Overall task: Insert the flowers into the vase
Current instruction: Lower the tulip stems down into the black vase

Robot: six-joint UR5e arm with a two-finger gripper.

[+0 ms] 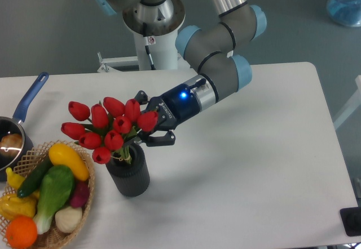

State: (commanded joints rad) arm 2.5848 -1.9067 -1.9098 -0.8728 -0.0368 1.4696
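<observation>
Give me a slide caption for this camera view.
Gripper holds red tulips with stems in the dark vase, beside a vegetable basket.
</observation>
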